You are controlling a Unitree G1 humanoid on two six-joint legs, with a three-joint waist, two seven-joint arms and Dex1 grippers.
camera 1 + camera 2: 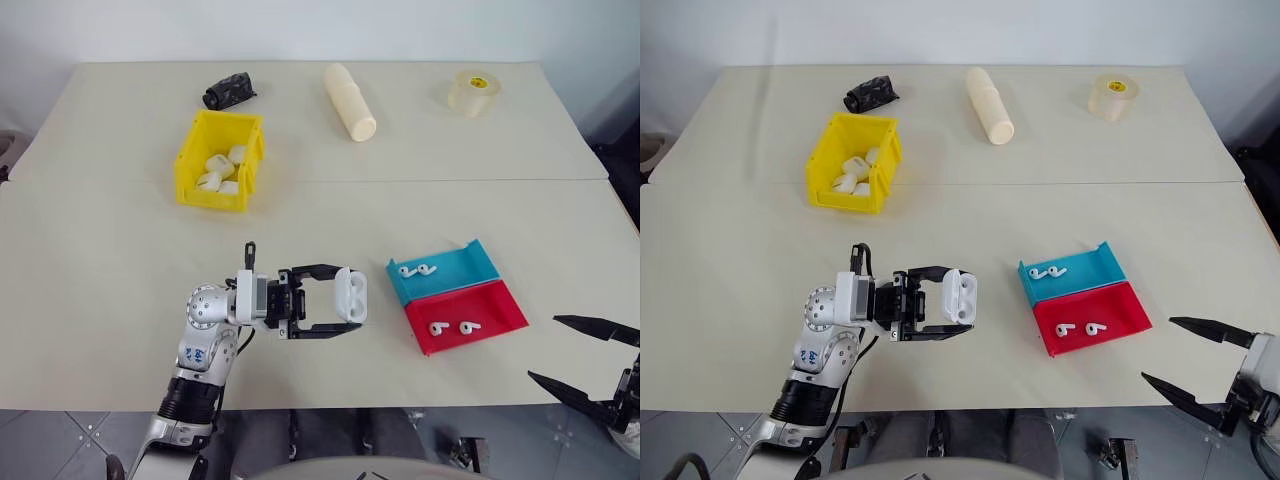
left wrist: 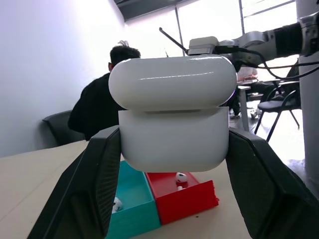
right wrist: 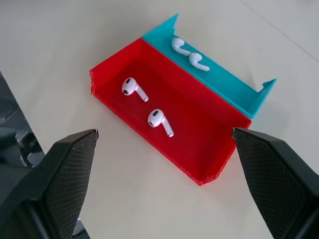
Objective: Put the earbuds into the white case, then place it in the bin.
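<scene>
Beige laminate table (image 1: 320,220), head views: a crumpled black object (image 1: 229,91), a long cream cylinder (image 1: 350,101) and a roll of clear tape (image 1: 473,92) lie along the far edge. The bright yellow plastic bin (image 1: 192,158) stands left of centre and holds several small white rounded items. The shallow blue tray (image 1: 455,270) and the shallow red tray (image 1: 490,312) sit side by side at right, touching; each carries two glossy white stemmed earbuds (image 1: 417,270). The left gripper (image 1: 340,300), pointing toward the trays, pinches the small glossy white case (image 1: 351,295) above the table, between bin and trays. The right gripper (image 1: 575,352) hangs at the near right corner, fingers spread, holding nothing.

Left wrist view: the case, lid wide open, sits clamped between both black fingers (image 2: 92,184); the trays lie beyond, and a seated person (image 2: 104,102) in dark clothing is behind.

Right wrist view: spread fingers (image 3: 65,174) frame the red tray with two earbuds; the blue tray adjoins it.
</scene>
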